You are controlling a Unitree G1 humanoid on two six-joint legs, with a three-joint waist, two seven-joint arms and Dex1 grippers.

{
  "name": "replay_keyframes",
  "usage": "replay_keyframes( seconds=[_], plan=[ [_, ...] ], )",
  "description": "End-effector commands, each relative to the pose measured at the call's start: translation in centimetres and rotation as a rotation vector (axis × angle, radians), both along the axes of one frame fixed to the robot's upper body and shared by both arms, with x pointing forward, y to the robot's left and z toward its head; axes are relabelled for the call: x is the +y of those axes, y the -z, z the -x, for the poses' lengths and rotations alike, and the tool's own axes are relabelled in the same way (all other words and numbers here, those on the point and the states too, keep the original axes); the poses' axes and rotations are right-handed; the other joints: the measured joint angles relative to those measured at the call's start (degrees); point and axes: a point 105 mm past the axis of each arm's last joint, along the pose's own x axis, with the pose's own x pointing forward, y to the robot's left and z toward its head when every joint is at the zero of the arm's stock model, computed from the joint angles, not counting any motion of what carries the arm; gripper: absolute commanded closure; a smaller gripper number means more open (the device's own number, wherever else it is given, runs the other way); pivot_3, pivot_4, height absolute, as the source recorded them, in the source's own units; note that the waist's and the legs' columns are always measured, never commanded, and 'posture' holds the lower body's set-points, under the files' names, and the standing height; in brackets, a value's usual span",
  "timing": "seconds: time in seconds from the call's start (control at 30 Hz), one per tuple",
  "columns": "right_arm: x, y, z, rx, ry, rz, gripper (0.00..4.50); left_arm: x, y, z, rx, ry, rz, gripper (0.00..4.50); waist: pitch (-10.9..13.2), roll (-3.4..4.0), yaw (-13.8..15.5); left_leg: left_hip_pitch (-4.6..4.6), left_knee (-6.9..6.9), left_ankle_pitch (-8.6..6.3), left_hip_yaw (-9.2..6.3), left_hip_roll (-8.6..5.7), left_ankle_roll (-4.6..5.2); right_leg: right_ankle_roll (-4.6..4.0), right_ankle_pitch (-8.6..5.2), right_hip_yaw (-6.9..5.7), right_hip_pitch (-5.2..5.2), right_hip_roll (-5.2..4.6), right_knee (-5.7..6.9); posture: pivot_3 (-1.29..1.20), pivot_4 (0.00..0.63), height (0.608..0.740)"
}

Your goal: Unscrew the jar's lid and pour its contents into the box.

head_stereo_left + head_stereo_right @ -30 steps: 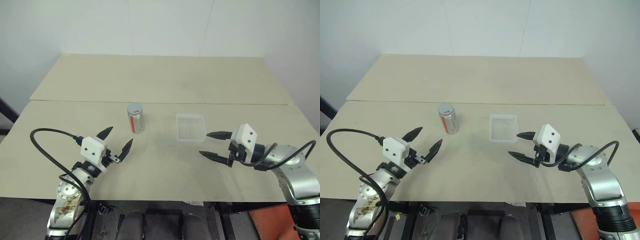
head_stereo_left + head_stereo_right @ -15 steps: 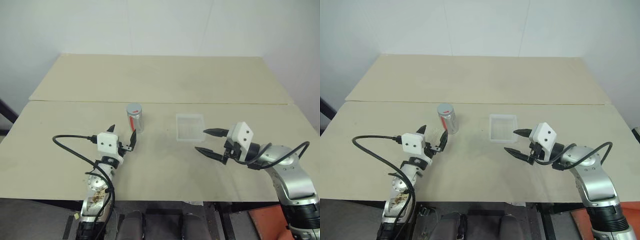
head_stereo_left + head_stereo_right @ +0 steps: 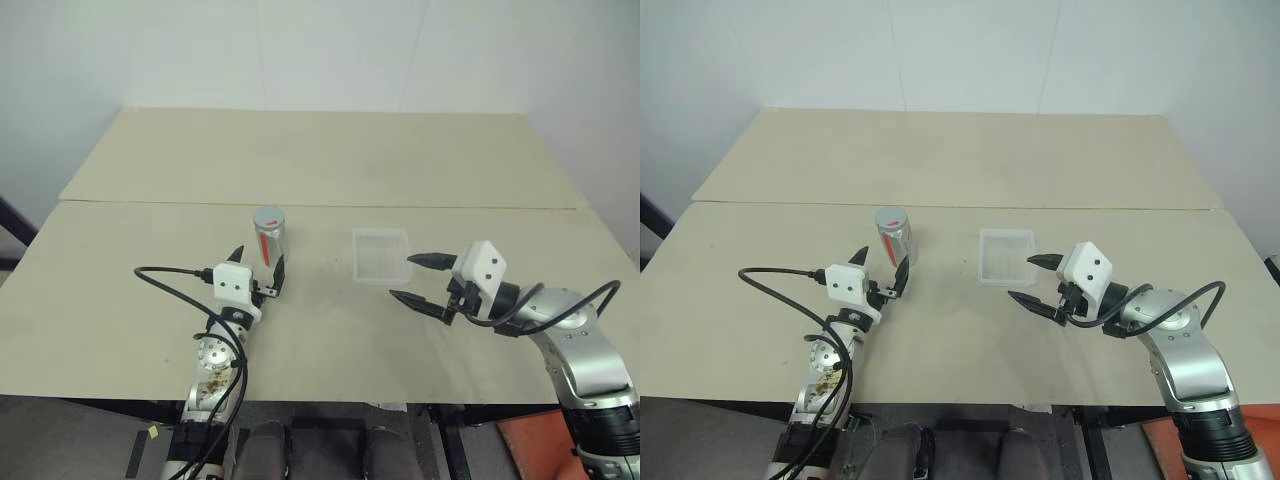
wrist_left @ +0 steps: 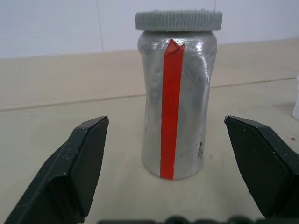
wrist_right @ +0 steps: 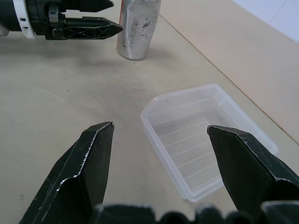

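Silvery-grey cylindrical jar [image 3: 269, 236] w/ ridged grey lid [image 4: 178, 20], frame centre; L gripper [image 3: 258, 268] spread, flanking it untouched. R gripper [image 3: 416, 279] spread beside clear plastic box [image 3: 380, 253].

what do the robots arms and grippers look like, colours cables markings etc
Both arms are silvery metal with rounded joint housings. Each ends in a white, boxy wrist block with small dark round dots on its face, carrying two black, tapered, pointed jaws. The left gripper has a black cable looping out from its block; its forearm shows brownish scuff marks. The right gripper has a black cable arching back along its arm.
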Motion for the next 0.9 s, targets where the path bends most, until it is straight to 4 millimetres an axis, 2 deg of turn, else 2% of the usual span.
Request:
replay_keyframes(
  seconds=[0.03,0.23,0.43,0.63,0.9],
  plan=[
    [-0.1,-1.6,-0.4,-0.073,0.015,0.004,0.74,-0.6,-0.6,-0.5,-0.046,0.012,-0.010,0.19,0.0,0.00,0.0,0.00,0.00,0.00,0.00,0.00,0.00,0.00,0.00,0.00,0.00,0.00,0.00,0.00,0.150,0.740],
    [0.0,-1.7,-0.4,-0.080,0.013,0.010,0.74,-0.2,-0.8,-1.6,-0.084,-0.028,-0.022,0.19,0.0,0.00,0.0,-0.02,0.00,0.00,0.02,0.00,0.00,0.01,0.01,-0.01,-0.01,0.01,0.00,0.00,0.150,0.740],
    [-1.2,-1.8,-1.1,-0.094,0.080,0.020,0.74,-0.6,-0.7,-2.8,-0.089,-0.009,-0.025,0.19,0.0,0.00,0.2,0.01,0.02,0.00,0.14,-0.01,0.00,0.04,0.02,-0.02,0.02,-0.01,0.00,0.00,0.150,0.740],
    [-1.0,-1.6,-1.1,-0.106,0.076,0.037,0.74,-1.0,-1.2,-3.7,-0.108,-0.007,-0.011,0.19,-0.1,0.12,0.8,0.08,0.03,0.04,0.32,-0.02,-0.04,0.04,0.10,-0.05,0.11,0.00,0.01,0.00,0.150,0.740],
    [-0.9,-1.5,-0.9,-0.108,0.074,0.043,0.74,-1.6,-2.1,-4.0,-0.131,0.036,-0.022,0.19,-0.1,0.12,0.7,0.02,0.06,0.04,0.34,-0.02,-0.04,0.06,0.11,-0.05,0.08,0.00,-0.01,0.00,0.150,0.740]
  ],
)
